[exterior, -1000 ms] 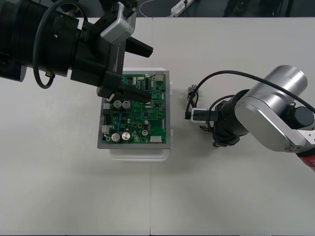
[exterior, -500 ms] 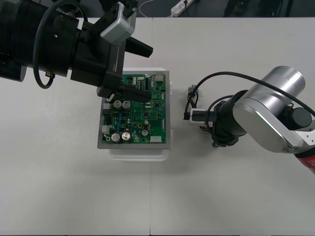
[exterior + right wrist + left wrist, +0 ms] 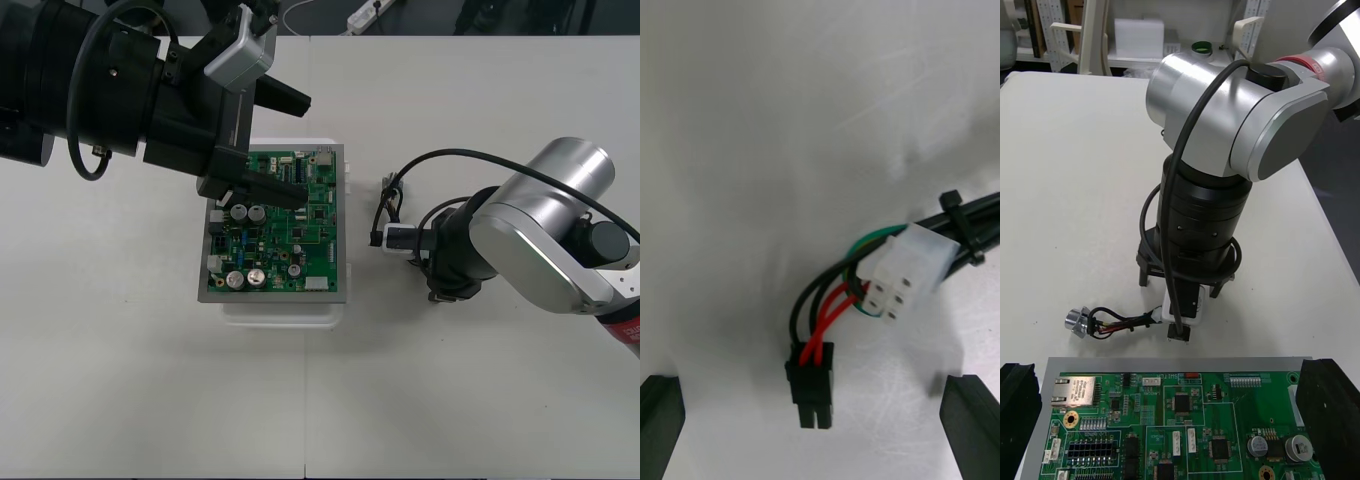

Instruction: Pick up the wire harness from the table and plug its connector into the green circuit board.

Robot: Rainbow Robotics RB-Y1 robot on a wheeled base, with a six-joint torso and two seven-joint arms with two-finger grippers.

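The green circuit board [image 3: 282, 225] sits on its white base [image 3: 285, 308] at mid-table. My left gripper [image 3: 306, 147] hovers over the board's far left part, open; its black fingers [image 3: 1019, 416] frame the board [image 3: 1180, 420]. The wire harness [image 3: 387, 207] lies on the table right of the board, apart from it. Its metal socket [image 3: 1077, 321] is at the far end and its black plug [image 3: 811, 390] is beside a white connector block [image 3: 906, 270]. My right gripper [image 3: 432, 258] points down just over the plug end, open, fingers [image 3: 661, 424] wide either side of the plug.
A thick black cable [image 3: 470, 155] loops from the right wrist over the table. The right arm's silver link [image 3: 545, 235] covers the table to the harness's right. Bare table lies in front of the board and at the far right.
My right gripper has edged slightly left, closer over the harness's plug end. The left arm and the board have stayed still.
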